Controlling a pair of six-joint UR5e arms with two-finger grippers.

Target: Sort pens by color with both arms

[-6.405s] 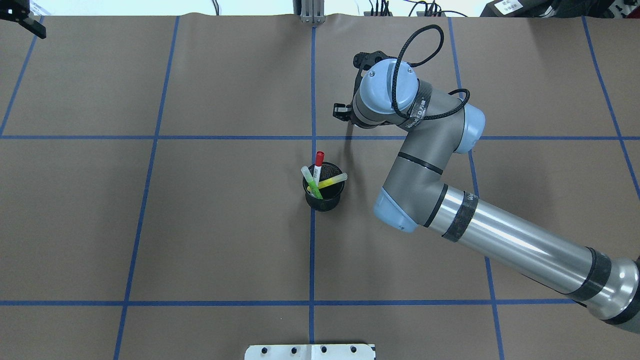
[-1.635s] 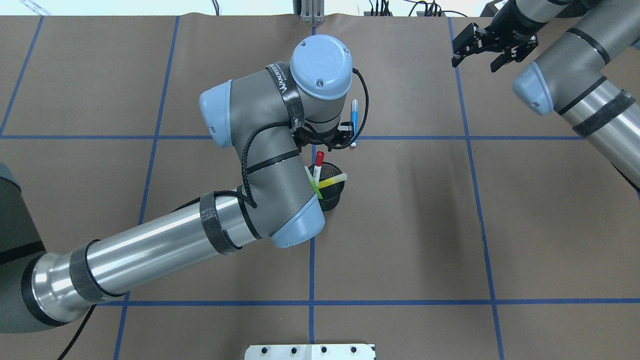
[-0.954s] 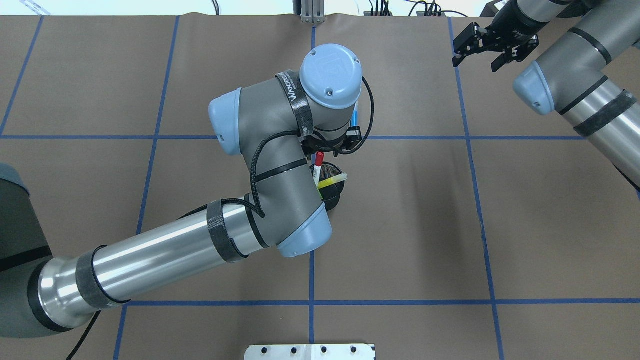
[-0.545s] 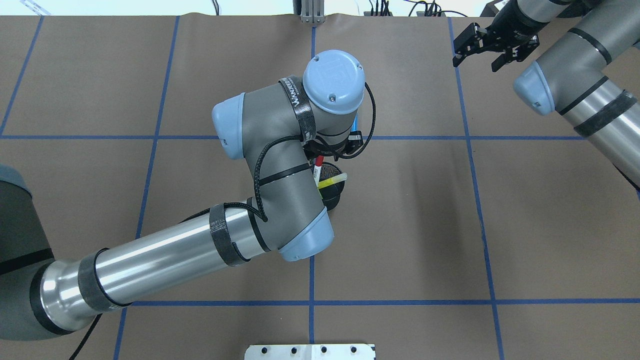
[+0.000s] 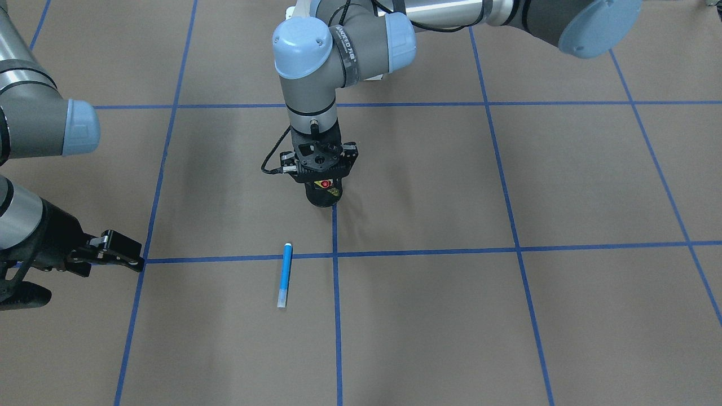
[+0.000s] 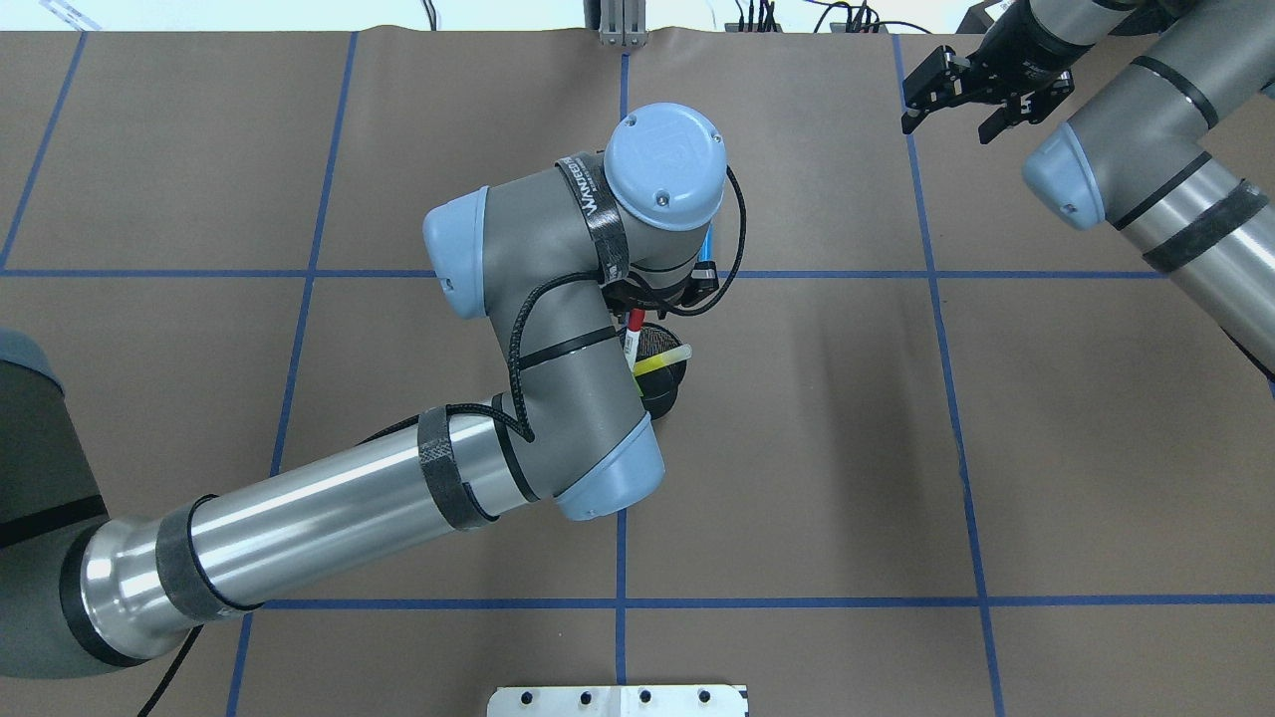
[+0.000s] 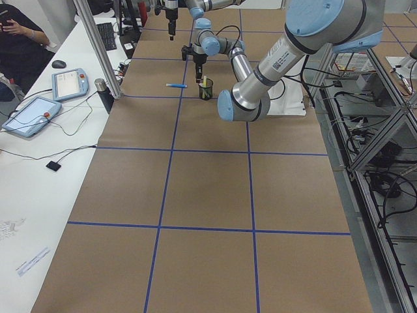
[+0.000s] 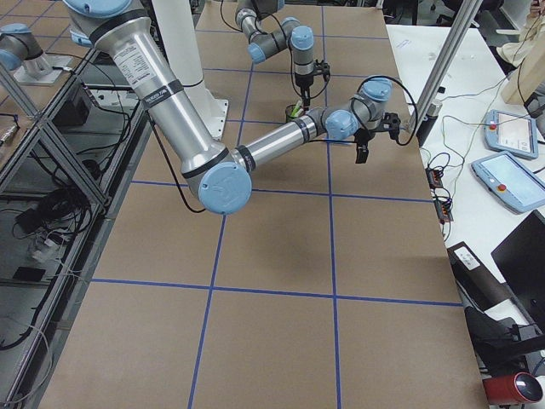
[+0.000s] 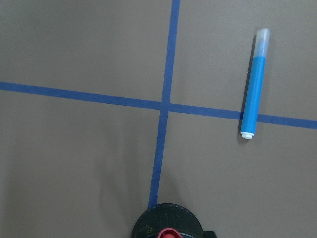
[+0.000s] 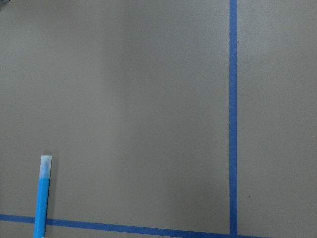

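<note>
L arm (image 6: 299,518) comes in from the near left of the counter (image 6: 149,149), elbow bent, wrist turned straight down over the ctr. L hand (image 5: 321,176) points down right on top of the black mesh cup (image 6: 665,388). The fingers reach the cup mouth, close by the red cap. The front view shows the hand part open, w/ hold of nothing.

The cup sits at the ctr, on the near-to-far tape line (image 6: 620,498), just on the near side of a crossing. Red-cap pen (image 6: 635,321) stands in it, w/ the cap poking up directly under the L hand. Yellow pen (image 6: 665,358) leans out of the cup to the right, its clear cap past the rim.

Blue pen (image 5: 286,274) lies flat on the counter, on the far side of the cup & a bit right of the ctr line. It runs approx near-to-far across the left-right tape line, clear cap at the far end. It's apart from the cup & touched by neither hand.

R arm (image 6: 1146,189) is at the far right. R hand (image 6: 946,124) hangs over the far-right part of the counter, fingers spread wide w/ nothing btwn them, well apart from all pens. Its wrist cam shows bare counter, tape & the blue pen's cap end in the lower-left corner.
</note>
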